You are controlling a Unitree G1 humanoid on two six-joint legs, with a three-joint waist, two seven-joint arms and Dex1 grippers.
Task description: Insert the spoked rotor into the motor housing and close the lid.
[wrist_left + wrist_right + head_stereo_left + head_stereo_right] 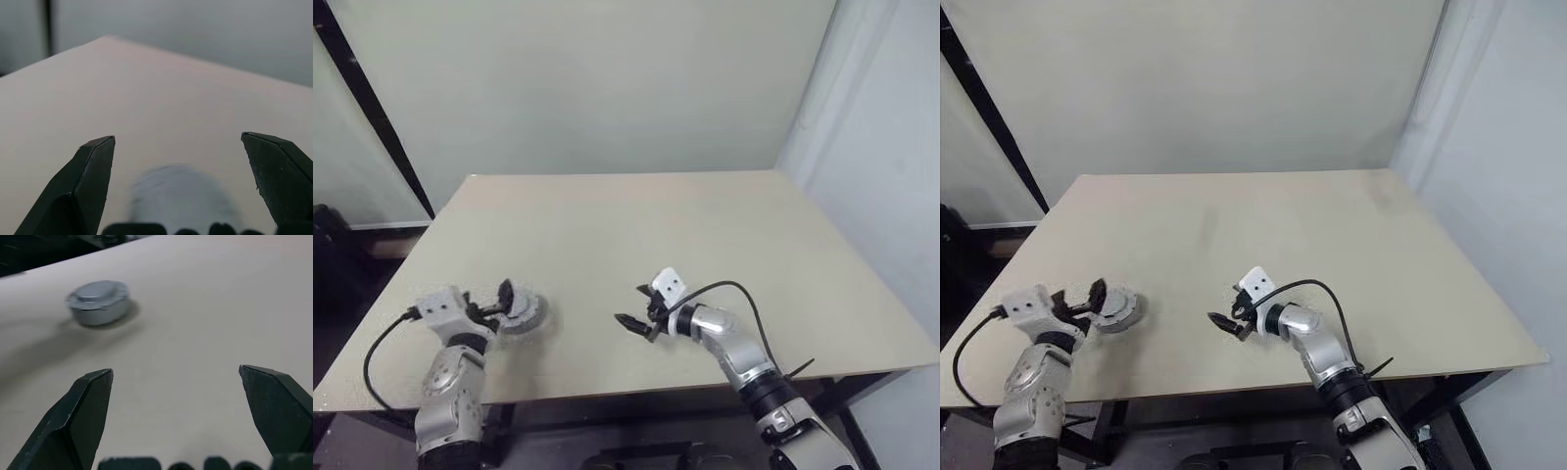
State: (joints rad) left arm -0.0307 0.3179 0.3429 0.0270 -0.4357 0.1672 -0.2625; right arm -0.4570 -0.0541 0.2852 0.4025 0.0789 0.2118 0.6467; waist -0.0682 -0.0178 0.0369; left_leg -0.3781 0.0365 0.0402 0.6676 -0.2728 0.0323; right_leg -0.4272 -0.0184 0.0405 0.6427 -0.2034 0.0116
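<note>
The motor housing is a round grey puck lying on the table near its front left corner. The lid lies flat on top of it. The spoked rotor is hidden from view. My left gripper hovers open just above and to the left of the housing, its fingers apart and holding nothing. In the left wrist view the housing shows as a grey blur low between the fingers. My right gripper stands open over the bare table to the right of the housing, pointing towards it, with nothing between its fingers.
The tan table stretches far back and to the right. Its front edge runs just below both arms. A dark post leans behind the table's left side, and a pale wall stands at the right.
</note>
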